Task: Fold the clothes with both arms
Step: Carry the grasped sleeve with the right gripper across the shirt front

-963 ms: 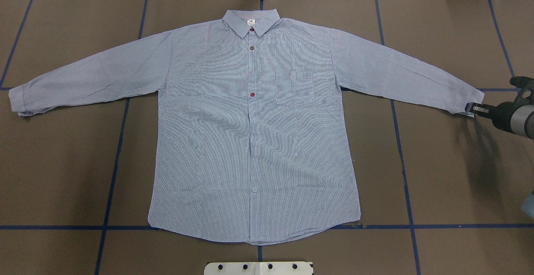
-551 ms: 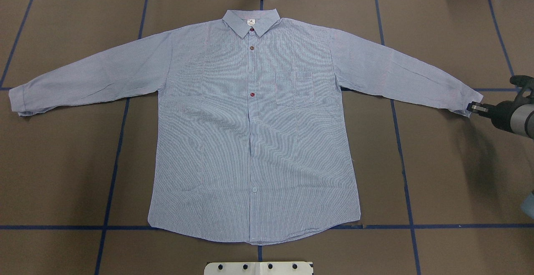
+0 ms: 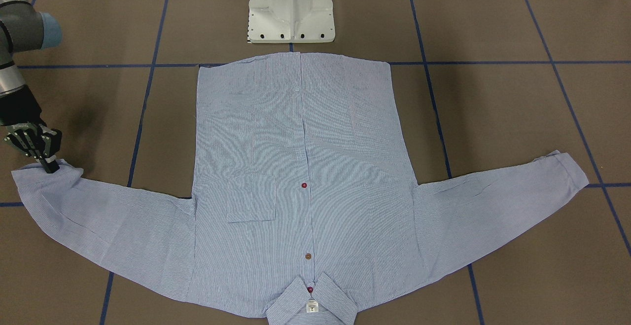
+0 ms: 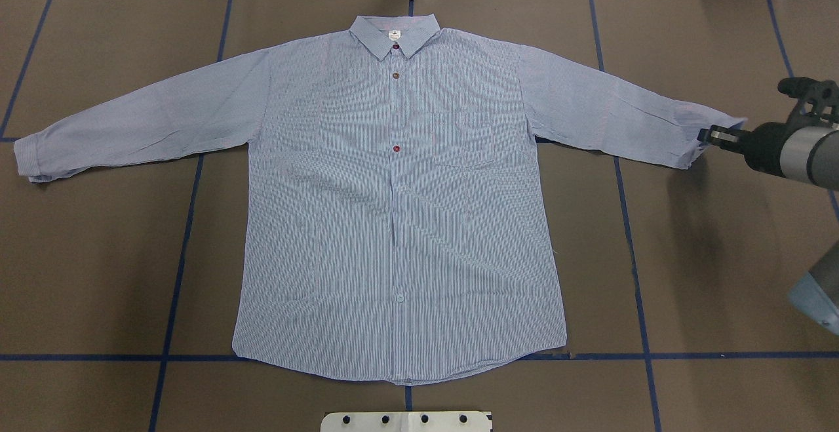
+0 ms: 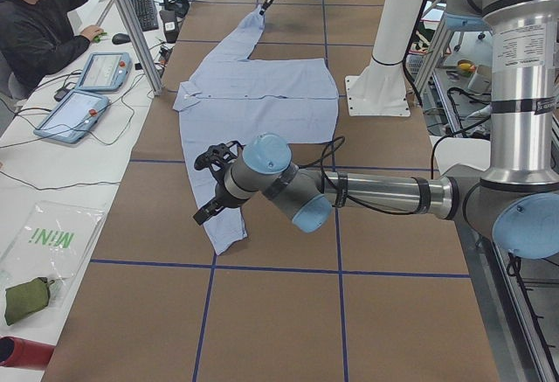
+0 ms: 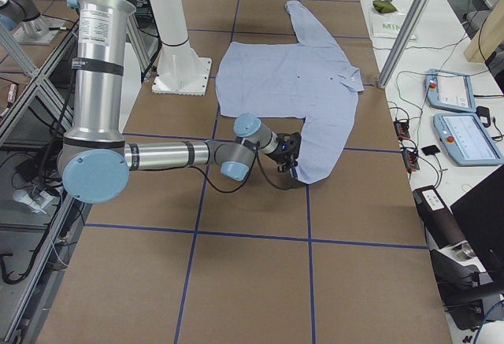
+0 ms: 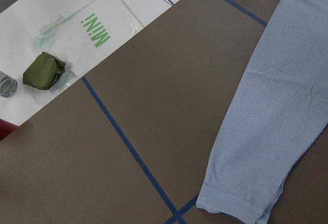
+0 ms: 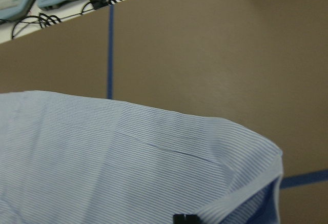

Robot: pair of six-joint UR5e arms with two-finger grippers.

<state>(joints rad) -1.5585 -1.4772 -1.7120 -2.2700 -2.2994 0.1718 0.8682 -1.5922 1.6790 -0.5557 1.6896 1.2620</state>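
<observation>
Presently: right arm (image 4: 796, 155) stretched low, right pincer (image 4: 706, 135) clamped on the lifted cuff at 3 o'clock of the striped shirt (image 4: 400, 222), spread flat on the counter (image 4: 708, 274); left arm (image 5: 376, 194) high above the opposite sleeve, left pincer (image 5: 200, 191) opening: cannot tell. Brown surface, blue tape grid (image 4: 721, 355).
</observation>
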